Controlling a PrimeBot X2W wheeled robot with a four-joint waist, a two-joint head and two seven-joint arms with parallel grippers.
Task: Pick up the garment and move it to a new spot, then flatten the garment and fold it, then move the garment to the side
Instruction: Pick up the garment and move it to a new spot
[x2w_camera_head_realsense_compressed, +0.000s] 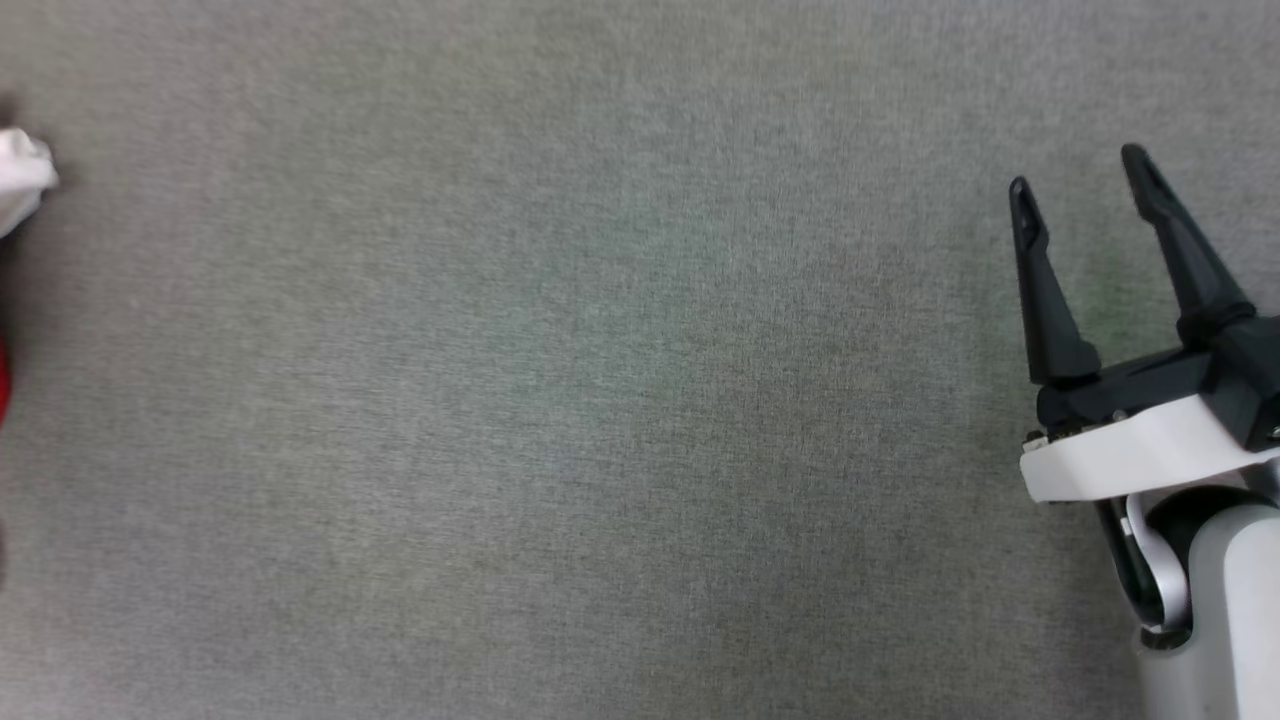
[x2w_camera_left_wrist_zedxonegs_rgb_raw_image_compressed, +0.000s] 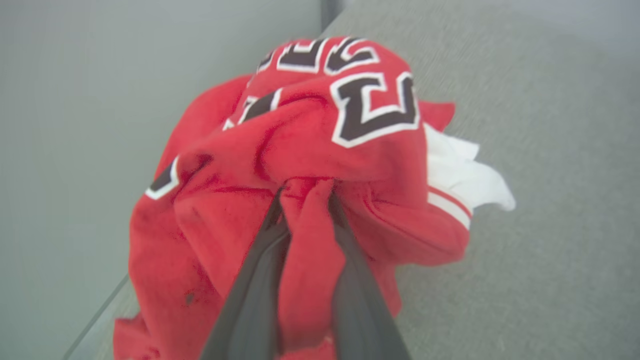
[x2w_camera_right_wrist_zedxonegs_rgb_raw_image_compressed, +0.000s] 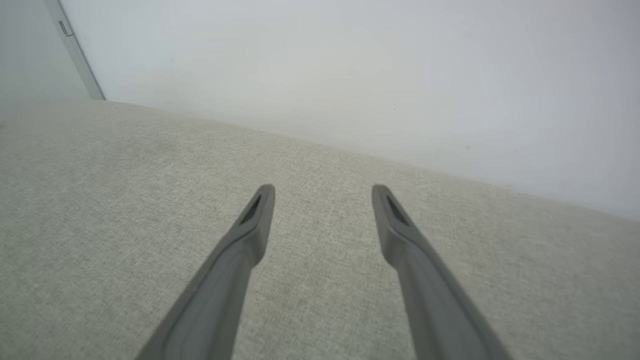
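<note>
- left tool (x2w_camera_left_wrist_zedxonegs_rgb_raw_image_compressed: 306, 195): fingers pressed close together, pinching a fold of red cloth of the garment (x2w_camera_left_wrist_zedxonegs_rgb_raw_image_compressed: 300, 145)
- pinched fold runs down between the two dark fingers (x2w_camera_left_wrist_zedxonegs_rgb_raw_image_compressed: 250, 290); the rest of the garment bunches up just past the fingertips and around them
- garment is a crumpled heap, not flat: red body, black white-outlined letters on the top of the bunch, white sleeve with a red stripe sticking out to one side, away from the surface edge
- left wrist view: the heap sits over the grey cloth surface (x2w_camera_left_wrist_zedxonegs_rgb_raw_image_compressed: 550, 250), right at one of its edges; some red cloth overlaps the edge line at the lower left of that view
- cannot tell if the heap rests on the surface or is lifted off it; the view is a bit blurred
- head view: a white bit of the garment (x2w_camera_head_realsense_compressed: 20, 180) and a sliver of red below it peek in at the picture's left border, on the robot's left
- right tool (x2w_camera_head_realsense_compressed: 1078, 172): fingers spread wide, nothing between them, well apart from the garment, with bare surface (x2w_camera_head_realsense_compressed: 600, 400) between the two
- right wrist view: right tool (x2w_camera_right_wrist_zedxonegs_rgb_raw_image_compressed: 323, 192) spread over bare surface (x2w_camera_right_wrist_zedxonegs_rgb_raw_image_compressed: 100, 200), fingers pointing toward the surface's far edge, where a pale wall (x2w_camera_right_wrist_zedxonegs_rgb_raw_image_compressed: 350, 75) rises
</note>
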